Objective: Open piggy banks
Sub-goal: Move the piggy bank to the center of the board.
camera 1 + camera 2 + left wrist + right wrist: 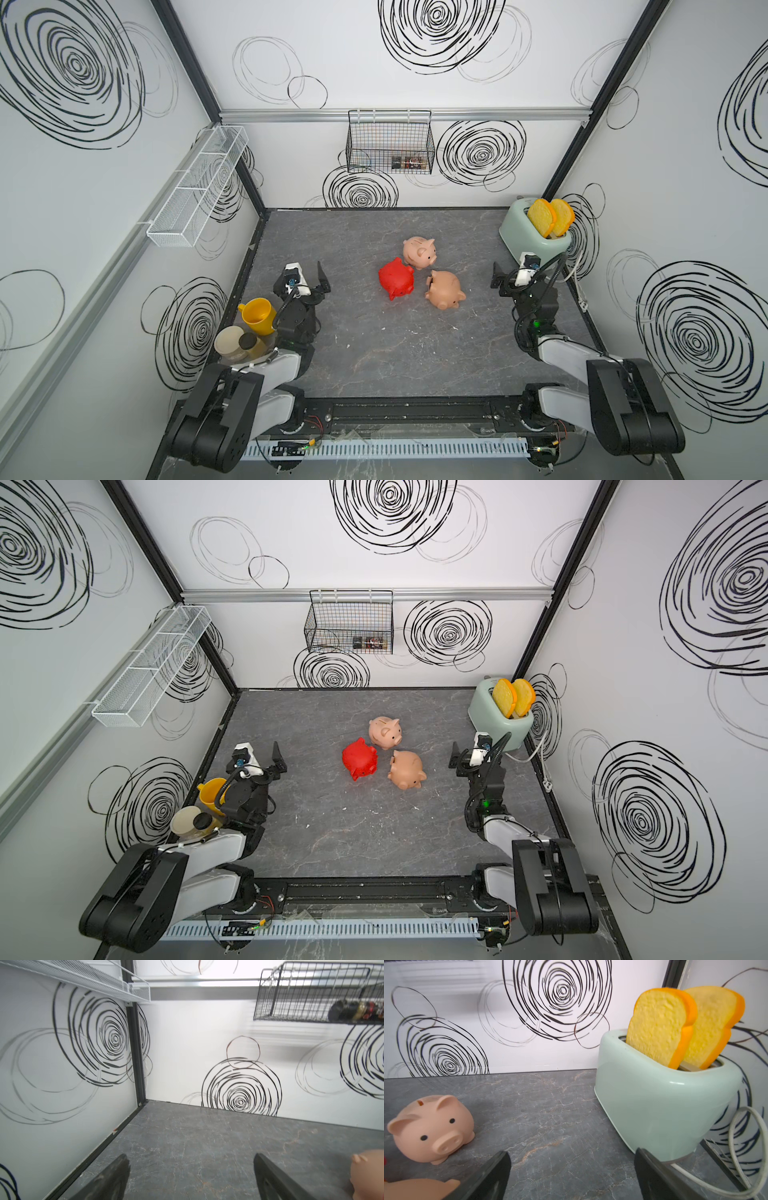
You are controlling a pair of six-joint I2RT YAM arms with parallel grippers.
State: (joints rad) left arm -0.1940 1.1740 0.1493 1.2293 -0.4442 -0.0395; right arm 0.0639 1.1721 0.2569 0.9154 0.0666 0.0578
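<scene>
Three piggy banks cluster at mid-table in both top views: a red one (397, 282) (360, 761), a pale pink one (419, 252) behind it, and a peach-tan one (445, 289) to its right. The pale pink pig (431, 1126) stands upright with its coin slot on top. No belly plug shows. My left gripper (305, 270) (190, 1156) hovers open, left of the red pig, with bare table between its fingers. My right gripper (513, 268) (572, 1152) is open too, right of the tan pig (423, 1187) and in front of the toaster.
A mint toaster (536, 232) with two bread slices (550, 216) stands at the back right, its white cord (737, 1157) trailing by my right gripper. A yellow mug (257, 316) and beige containers (230, 340) crowd my left arm. A black wire basket (390, 141) and a white mesh shelf (199, 187) hang on the walls.
</scene>
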